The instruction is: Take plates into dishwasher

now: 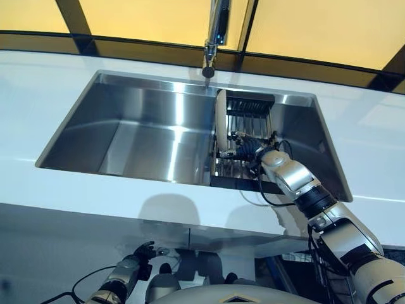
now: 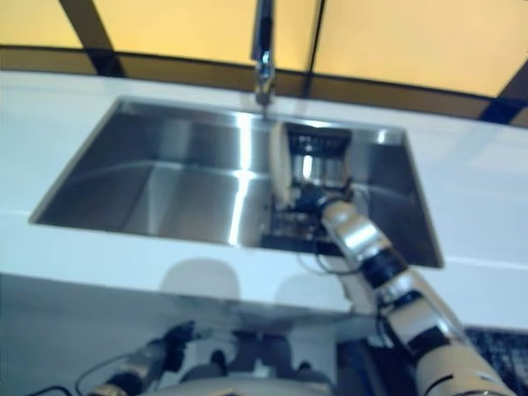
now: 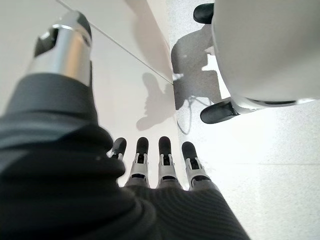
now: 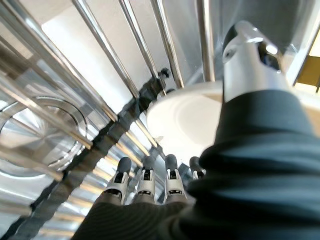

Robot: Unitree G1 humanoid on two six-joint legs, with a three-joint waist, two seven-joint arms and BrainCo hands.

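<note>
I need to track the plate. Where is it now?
The plate stands on edge in the dish rack in the sink's right part, beside the right hand.

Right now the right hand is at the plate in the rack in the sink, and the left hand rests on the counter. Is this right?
Not quite. The left hand hangs low, below the counter, as the left eye view shows. The rest holds: the right hand is at the plate in the rack in the sink.

No readable text, label, number or sign anywhere I look: none on sink (image 1: 126, 136), plate (image 4: 187, 120), rack (image 1: 248, 114), or counter (image 1: 57, 88).
</note>
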